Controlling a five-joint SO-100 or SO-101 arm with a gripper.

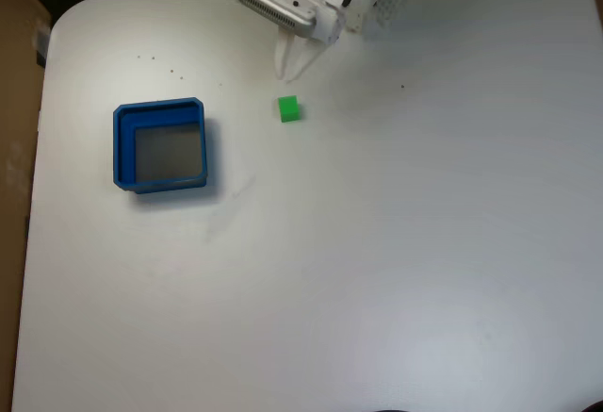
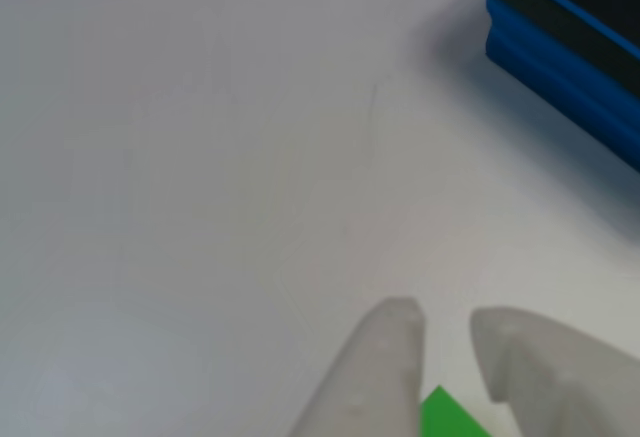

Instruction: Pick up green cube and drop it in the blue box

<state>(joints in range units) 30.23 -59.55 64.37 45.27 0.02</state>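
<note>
we start with the biggest thing, the white desk [image 1: 377, 261]. it is wide and almost bare.

next is the blue box [image 1: 121, 148]. in the fixed view it sits on the left part of the desk. its floor is grey and we see nothing inside it. in the other view a corner of it [image 2: 560, 47] shows at the top right.

next is the arm. it comes in from the top edge of the fixed view. its tool [image 1: 287, 71] points down toward the desk, just above the cube in the picture. in the other view the two pale fingers [image 2: 385, 357] sit close, with a thin gap between them. they hold nothing. we think the tool is nearly together, not wide apart.

the smallest thing is the green cube [image 1: 288, 108]. it sits on the desk, to the right of the box and well apart from it. in the other view a bit of green [image 2: 445, 417] peeks out low down, in the gap under the fingers.

how far along are we? we think the job is only at the start. the cube is not picked up yet, and the box is not filled. grabbing, carrying and dropping are all left.

the cube has no long side, since all its sides look the same. it sits flat and a little turned next to the desk edges.
</note>
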